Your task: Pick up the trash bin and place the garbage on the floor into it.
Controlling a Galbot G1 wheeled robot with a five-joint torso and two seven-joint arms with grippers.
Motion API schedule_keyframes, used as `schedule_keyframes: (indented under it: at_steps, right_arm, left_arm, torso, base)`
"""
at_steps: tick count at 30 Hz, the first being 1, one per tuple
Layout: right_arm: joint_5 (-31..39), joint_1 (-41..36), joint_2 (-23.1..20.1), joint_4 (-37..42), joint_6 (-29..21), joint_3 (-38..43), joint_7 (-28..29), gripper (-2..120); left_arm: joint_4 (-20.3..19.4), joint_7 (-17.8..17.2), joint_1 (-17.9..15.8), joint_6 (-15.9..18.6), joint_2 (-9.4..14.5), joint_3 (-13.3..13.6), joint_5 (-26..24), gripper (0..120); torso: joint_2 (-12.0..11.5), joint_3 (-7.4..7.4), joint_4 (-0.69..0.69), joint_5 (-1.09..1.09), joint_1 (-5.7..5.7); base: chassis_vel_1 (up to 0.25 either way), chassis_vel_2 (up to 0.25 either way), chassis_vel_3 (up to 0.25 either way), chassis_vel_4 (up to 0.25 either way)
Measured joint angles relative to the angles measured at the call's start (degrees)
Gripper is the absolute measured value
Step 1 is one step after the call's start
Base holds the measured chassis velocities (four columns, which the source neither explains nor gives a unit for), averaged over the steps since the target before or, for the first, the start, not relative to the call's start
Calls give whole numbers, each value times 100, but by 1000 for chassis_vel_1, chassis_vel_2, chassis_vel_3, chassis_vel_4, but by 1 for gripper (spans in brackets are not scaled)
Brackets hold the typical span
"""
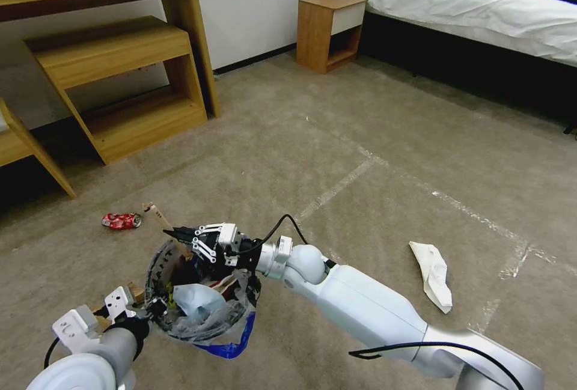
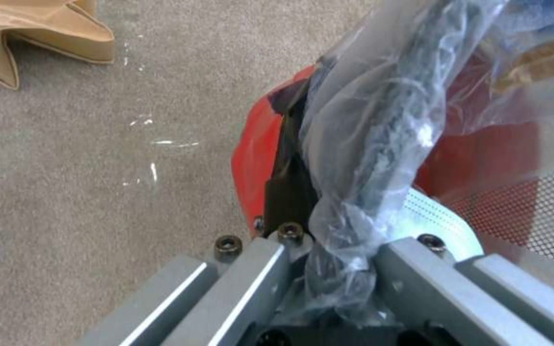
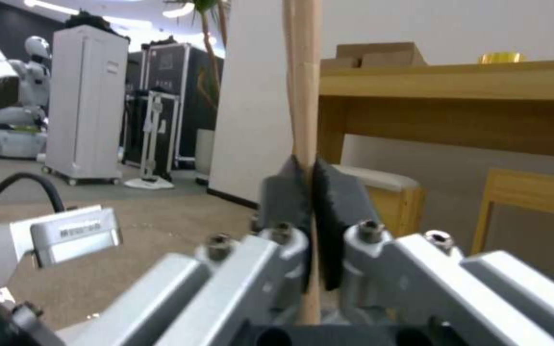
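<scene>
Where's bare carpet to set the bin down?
Free: the wide carpet between the wooden shelf unit, nightstand and tissue. Crowded: around the trash bin, with the crushed red can, cardboard bits and both arms.

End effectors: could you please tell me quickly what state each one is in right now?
Left end effector: shut on the trash bin rim.
Right end effector: shut on the folded brown paper.

The folded brown paper ran off the frame above the right gripper (image 3: 309, 192) — its top unseen; plastic bag (image 2: 367, 144) hid the trash bin (image 2: 255, 154) rim.
</scene>
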Motion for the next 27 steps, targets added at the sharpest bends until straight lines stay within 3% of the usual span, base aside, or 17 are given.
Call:
schedule_keyframes:
  at_steps: [5, 7, 15, 17, 19, 25, 27]
  right_arm:
    - [-86, -3, -27, -32, 20, 20, 4, 22]
    - [-140, -25, -48, -45, 34, 42, 30, 35]
    - [-152, -31, -83, -29, 7, -2, 154, 64]
    - [-152, -30, -83, -29, 4, -6, 155, 67]
    - [-152, -25, -76, -33, 3, -23, 162, 79]
    - [-159, -2, -78, -56, 9, -29, 190, 98]
    - [-156, 5, -84, -53, 8, -27, 196, 99]
  left_arm:
    - [1, -4, -11, 0, 9, -1, -13, 0]
    - [16, -14, -32, 0, 14, -2, -24, 0]
    - [21, -61, -58, 0, 26, -13, -88, 0]
    - [21, -70, -60, 0, 29, -16, -100, 0]
    - [21, -80, -68, 0, 31, -25, -115, 0]
    - [32, -84, -89, 0, 20, -23, -118, 0]
    - [32, -84, -92, 0, 20, -23, -120, 0]
  torso:
    - [0, 0, 0, 0, 0]
    - [0, 0, 0, 1, 0]
    - [0, 0, 0, 1, 0]
    - [0, 0, 0, 0, 0]
    - [0, 0, 0, 1, 0]
    - [0, 0, 0, 0, 0]
    - [0, 0, 0, 1, 0]
  base:
    - [0, 0, 0, 0]
    - [0, 0, 0, 0]
    - [0, 0, 0, 0]
    - [0, 0, 0, 0]
    - [0, 0, 0, 0]
    - [0, 0, 0, 0]
    - [0, 0, 0, 0]
